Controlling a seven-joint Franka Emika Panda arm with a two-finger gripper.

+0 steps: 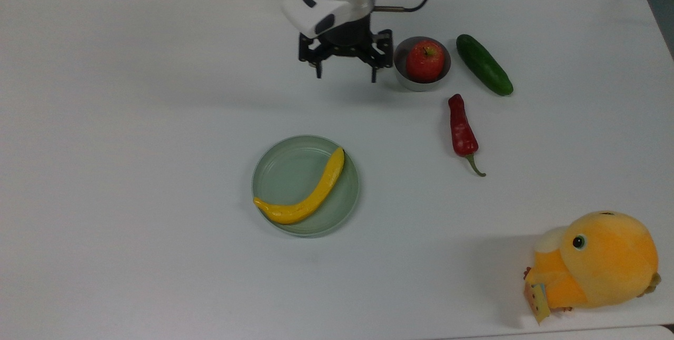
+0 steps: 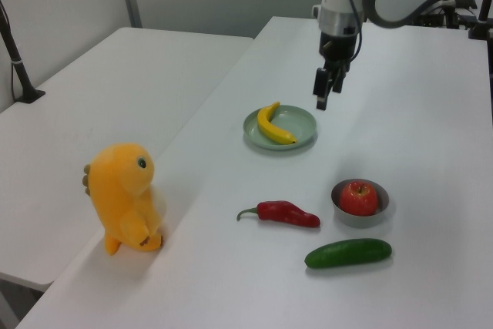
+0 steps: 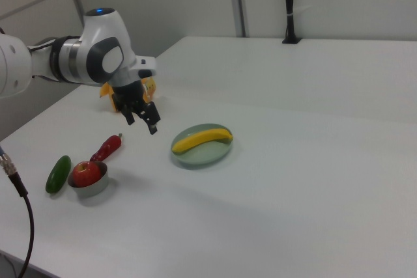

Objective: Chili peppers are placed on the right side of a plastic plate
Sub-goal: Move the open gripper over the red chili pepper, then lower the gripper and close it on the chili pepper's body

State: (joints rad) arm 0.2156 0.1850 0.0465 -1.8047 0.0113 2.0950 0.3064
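The red chili pepper (image 1: 462,129) (image 2: 285,212) (image 3: 109,148) lies flat on the white table, its green stem pointing toward the top view's bottom. It lies well off to the top view's right of the pale green plastic plate (image 1: 281,169) (image 2: 302,121) (image 3: 210,153), which holds a yellow banana-like fruit (image 1: 310,198). My gripper (image 1: 346,77) (image 2: 320,98) (image 3: 142,123) hangs open and empty above the table, just to the top view's left of the grey bowl, with the plate below it in the top view.
A grey metal bowl (image 1: 416,86) (image 2: 360,219) holds a red apple (image 1: 425,60). A dark green cucumber (image 1: 484,71) (image 2: 348,253) lies beside it. An orange plush toy (image 1: 595,261) (image 2: 123,194) sits at the table's corner. A second table (image 2: 115,82) stands alongside.
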